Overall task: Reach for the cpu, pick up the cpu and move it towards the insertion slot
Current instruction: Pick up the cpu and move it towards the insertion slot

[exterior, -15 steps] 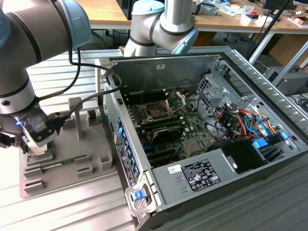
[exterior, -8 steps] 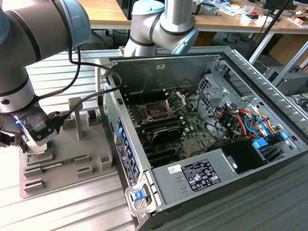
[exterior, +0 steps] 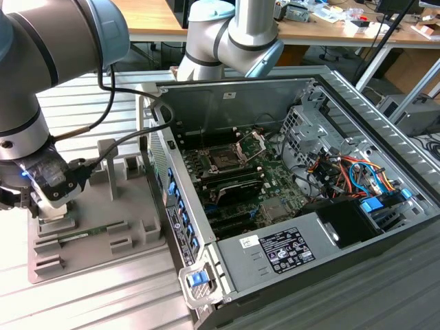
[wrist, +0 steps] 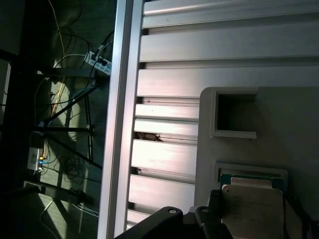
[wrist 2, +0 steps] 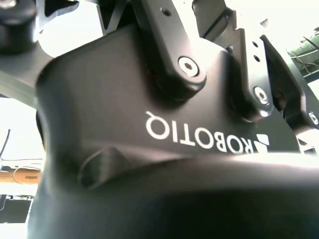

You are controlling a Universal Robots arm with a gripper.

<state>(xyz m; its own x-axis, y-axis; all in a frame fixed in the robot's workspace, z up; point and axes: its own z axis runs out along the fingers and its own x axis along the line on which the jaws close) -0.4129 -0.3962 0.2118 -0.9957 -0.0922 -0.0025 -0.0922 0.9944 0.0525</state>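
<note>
Hovering with the gripper [exterior: 53, 205] over the grey tray [exterior: 137, 201], exterior view's left, close to the cpu [wrist: 251, 206]; part open.

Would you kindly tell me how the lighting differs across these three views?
Exterior view: even light, the insertion slot clearly lit inside the open computer case. Second wrist view: the dark gripper stands against a blown-out white background. First wrist view: aluminium table slats glare brightly, the floor beside them lies in deep shadow, the cpu catches soft light.
</note>
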